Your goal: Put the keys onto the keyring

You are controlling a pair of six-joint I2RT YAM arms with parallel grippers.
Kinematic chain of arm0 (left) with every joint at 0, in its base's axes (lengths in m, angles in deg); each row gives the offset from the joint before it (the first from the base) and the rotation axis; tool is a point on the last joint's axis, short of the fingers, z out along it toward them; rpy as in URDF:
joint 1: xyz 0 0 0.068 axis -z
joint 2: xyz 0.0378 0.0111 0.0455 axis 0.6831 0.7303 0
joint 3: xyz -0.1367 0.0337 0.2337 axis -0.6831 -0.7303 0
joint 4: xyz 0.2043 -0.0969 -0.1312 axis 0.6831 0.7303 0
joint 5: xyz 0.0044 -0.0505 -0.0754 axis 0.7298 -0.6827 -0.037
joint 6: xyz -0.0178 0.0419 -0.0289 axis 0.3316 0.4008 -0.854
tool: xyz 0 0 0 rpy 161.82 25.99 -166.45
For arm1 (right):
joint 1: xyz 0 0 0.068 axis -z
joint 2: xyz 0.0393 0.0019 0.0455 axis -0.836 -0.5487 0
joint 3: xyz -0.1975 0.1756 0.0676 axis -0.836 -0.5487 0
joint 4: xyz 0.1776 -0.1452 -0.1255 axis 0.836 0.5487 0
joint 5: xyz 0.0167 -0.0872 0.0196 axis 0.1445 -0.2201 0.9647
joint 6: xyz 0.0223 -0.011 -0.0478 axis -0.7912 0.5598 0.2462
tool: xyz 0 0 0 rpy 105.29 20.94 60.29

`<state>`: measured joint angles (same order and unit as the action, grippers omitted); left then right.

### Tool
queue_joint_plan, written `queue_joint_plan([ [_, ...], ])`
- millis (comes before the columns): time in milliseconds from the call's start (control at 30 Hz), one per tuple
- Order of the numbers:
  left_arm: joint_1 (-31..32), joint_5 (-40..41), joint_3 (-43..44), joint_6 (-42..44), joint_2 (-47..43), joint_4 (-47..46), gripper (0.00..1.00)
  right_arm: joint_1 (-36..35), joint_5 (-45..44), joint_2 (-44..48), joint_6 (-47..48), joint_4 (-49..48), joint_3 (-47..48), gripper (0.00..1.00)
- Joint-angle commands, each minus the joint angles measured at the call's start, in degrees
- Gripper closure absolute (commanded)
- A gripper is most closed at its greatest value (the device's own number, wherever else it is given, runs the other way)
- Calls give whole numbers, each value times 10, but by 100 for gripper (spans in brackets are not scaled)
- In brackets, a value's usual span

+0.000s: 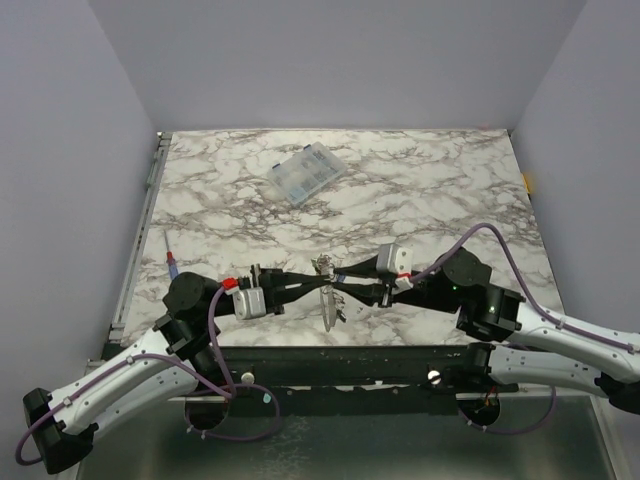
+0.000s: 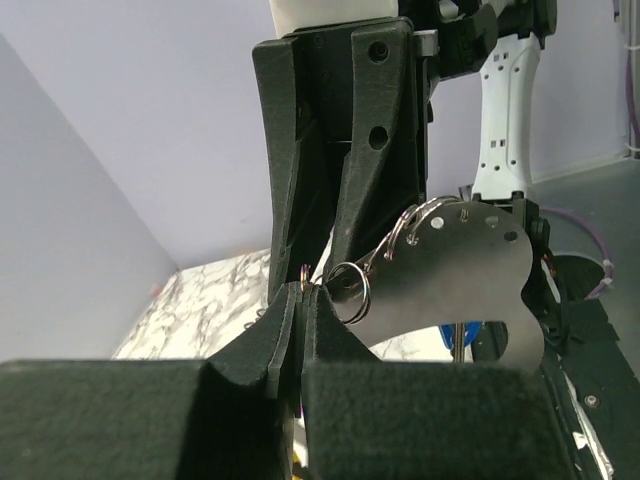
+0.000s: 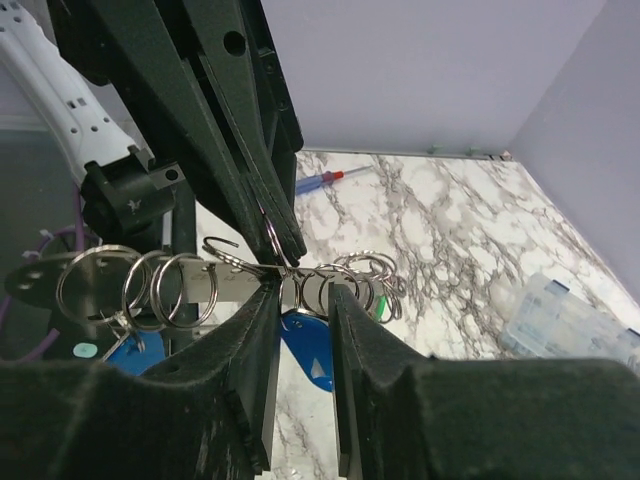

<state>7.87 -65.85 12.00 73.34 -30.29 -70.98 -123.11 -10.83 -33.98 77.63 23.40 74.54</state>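
both arms meet over the near edge of the table (image 1: 450, 190), with the keyring (image 2: 450, 290) hanging in the air between them. in these views it reads as a flat metal plate with a row of holes, and wire split rings are threaded through them. the left gripper (image 2: 303, 297) is pinched tight, its fingertips closed on one thin ring at the plate's edge. the right gripper (image 3: 304, 305) faces it from the keyring's other side with its fingers a little apart. the plate and a cluster of rings cross that gap, and nothing looks clamped there. the keys (image 3: 306, 357) hang just below the keyring, showing blue plastic heads and a speck of green among the rings.

my reading is that the threading step is in hand, with the left side acting as holder. next, the right gripper would need a fresh, precise hold on a ring or a key. it would then have to work that round the coil without tugging the plate out of the left pinch.

some things are hard to tell: whether the hanging keys sit fully on their rings or are only caught, how many there are, and which ring the left fingertips hold. from above the bundle is only a small glint. the clear compartment box (image 1: 307, 172) lies well beyond the keyring, and the screwdriver (image 1: 171, 260) lies far to its left.
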Motion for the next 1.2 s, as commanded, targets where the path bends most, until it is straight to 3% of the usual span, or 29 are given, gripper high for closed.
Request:
queue_joint_plan([
  [0,0,-17,-6,-11,-3,-70,100,-1,28,20,-17,-5,-12,71],
  [500,0,-12,-12,-1,26,-76,100,-1,39,17,-18,-8,-4,72],
  [800,1,8,-8,31,10,-30,100,-1,-24,24,22,127,30,63],
  [1067,1,7,-3,43,2,-5,100,-1,-83,55,9,153,31,62],
  [1167,1,3,-6,44,3,-3,100,-1,-53,73,5,133,29,63],
])
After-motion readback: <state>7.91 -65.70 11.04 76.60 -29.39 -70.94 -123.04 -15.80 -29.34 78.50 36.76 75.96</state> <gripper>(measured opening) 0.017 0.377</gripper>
